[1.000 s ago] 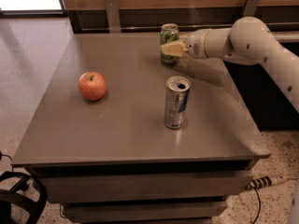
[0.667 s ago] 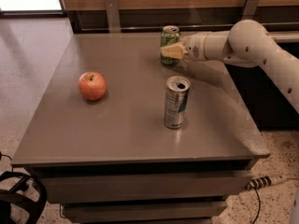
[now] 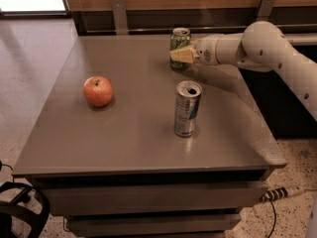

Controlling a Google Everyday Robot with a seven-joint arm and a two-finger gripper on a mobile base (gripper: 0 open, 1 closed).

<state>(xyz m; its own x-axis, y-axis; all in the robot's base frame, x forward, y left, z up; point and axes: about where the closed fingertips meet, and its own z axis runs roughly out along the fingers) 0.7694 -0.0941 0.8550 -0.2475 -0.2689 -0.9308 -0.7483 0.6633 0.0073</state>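
A green can (image 3: 179, 40) stands upright at the far edge of the grey table (image 3: 124, 128). My gripper (image 3: 180, 55) reaches in from the right on the white arm (image 3: 257, 48) and sits at the can's front, its pale fingers (image 3: 182, 54) against the can's lower half. A silver and blue can (image 3: 187, 108) with an open top stands upright nearer the front, to the right of centre. A red apple (image 3: 98, 90) rests on the left part of the table.
A wooden wall with metal brackets (image 3: 119, 9) runs behind the table. Speckled floor lies to the left and right. A black object (image 3: 20, 212) sits at the lower left, and a cable (image 3: 280, 192) lies at the lower right.
The gripper and arm have stayed at the green can with only a slight shift. The apple and the silver can have not moved.
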